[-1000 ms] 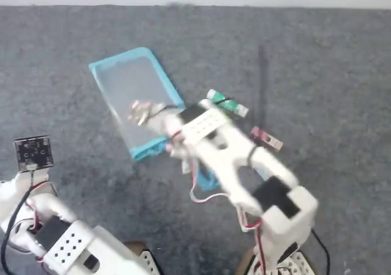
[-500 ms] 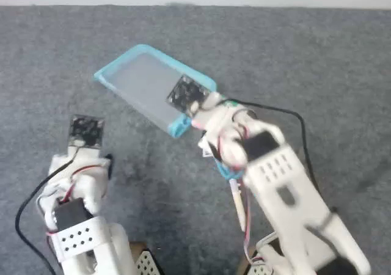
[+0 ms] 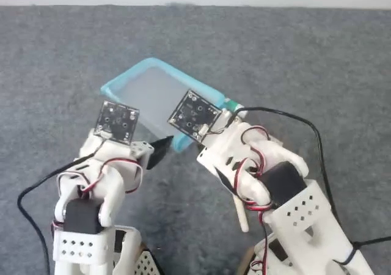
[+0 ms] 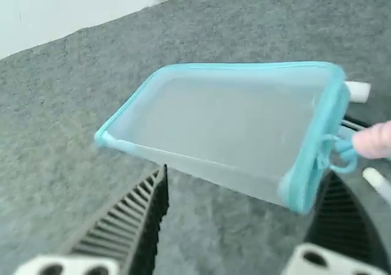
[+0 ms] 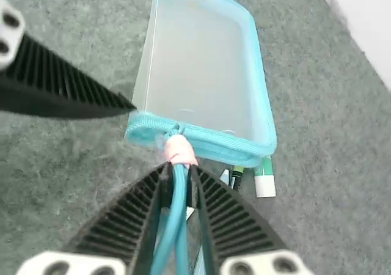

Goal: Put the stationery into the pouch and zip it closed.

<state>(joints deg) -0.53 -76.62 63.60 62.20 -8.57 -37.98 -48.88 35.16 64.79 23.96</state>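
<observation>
The pouch (image 3: 149, 95) is translucent with a teal zip edge and has its near corner lifted off the grey mat. My right gripper (image 5: 177, 170) is shut on the teal cord of the zipper pull, just below its pink bead (image 5: 179, 150), at the pouch's (image 5: 204, 73) near corner. My left gripper (image 4: 244, 192) is open, its two fingers set wide apart in front of the pouch's (image 4: 232, 125) long near edge. In the high view one black finger (image 3: 161, 149) of the left gripper points at that corner. Two markers (image 5: 264, 180) lie just past the pouch's end.
Grey mat covers the whole table, with bare room to the far left and far right. A green-and-white marker end (image 3: 235, 106) pokes out beside the right arm. A pale pen (image 3: 239, 209) lies on the mat under the right arm.
The left arm has come forward from the near left corner up to the pouch. The pouch has turned and shifted right as the right arm drew back with the zipper cord.
</observation>
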